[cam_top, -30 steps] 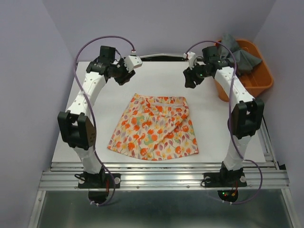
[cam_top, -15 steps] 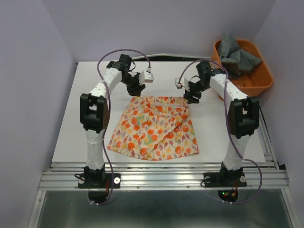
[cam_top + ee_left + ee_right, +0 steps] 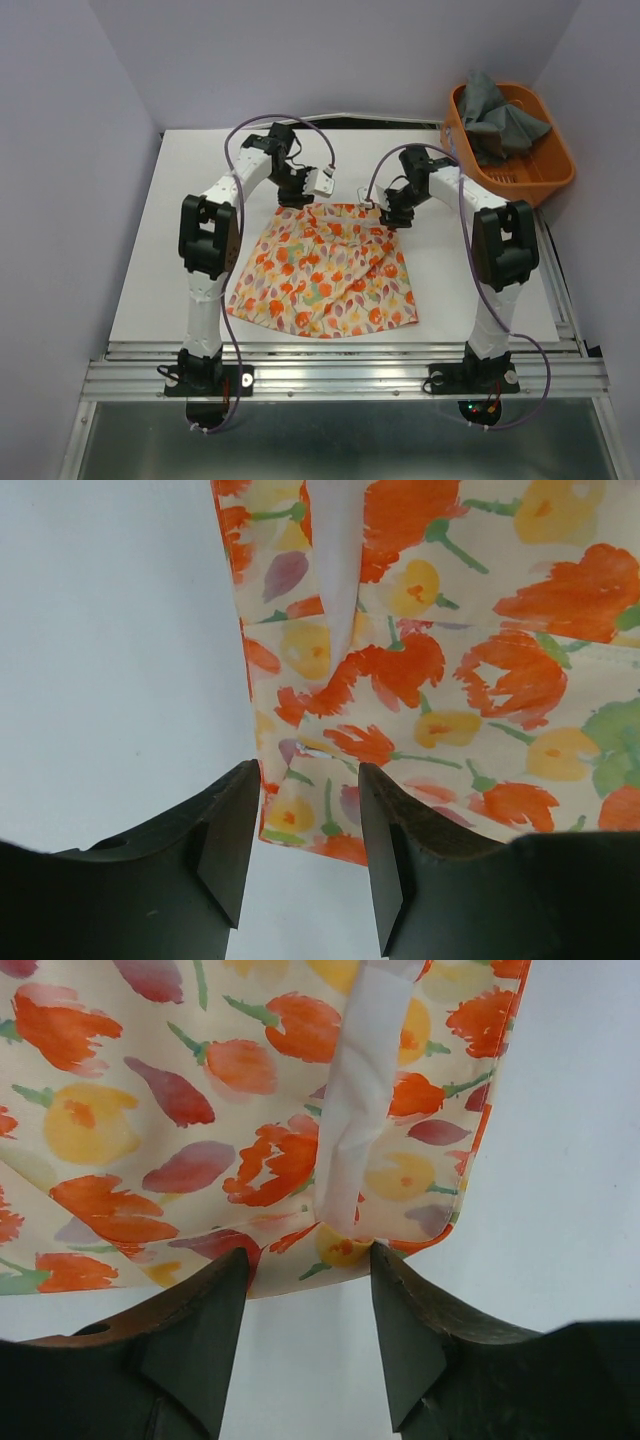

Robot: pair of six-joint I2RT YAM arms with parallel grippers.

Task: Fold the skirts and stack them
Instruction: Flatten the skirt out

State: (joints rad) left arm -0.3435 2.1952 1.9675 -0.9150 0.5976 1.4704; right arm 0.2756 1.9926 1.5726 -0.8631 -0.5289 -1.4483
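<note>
The cream skirt with the orange, red and yellow print (image 3: 328, 270) lies flat on the white table, waist at the far side. My left gripper (image 3: 306, 197) is open at the waist's far left corner; in the left wrist view (image 3: 308, 825) the skirt's corner (image 3: 300, 820) lies between the fingers. My right gripper (image 3: 392, 214) is open at the waist's far right corner; in the right wrist view (image 3: 308, 1300) the skirt's edge (image 3: 340, 1245) sits just ahead of the fingertips. The dark grey skirt (image 3: 497, 115) lies bunched in the orange basket.
The orange plastic basket (image 3: 545, 170) stands at the far right of the table (image 3: 246, 255). Purple cables loop above both arms. Grey walls close in the left, back and right sides. A metal rail runs along the near edge.
Both arms have swung inward and down from the far corners to the skirt's waist. The grippers now sit at its two far corners. The skirt has not moved.
</note>
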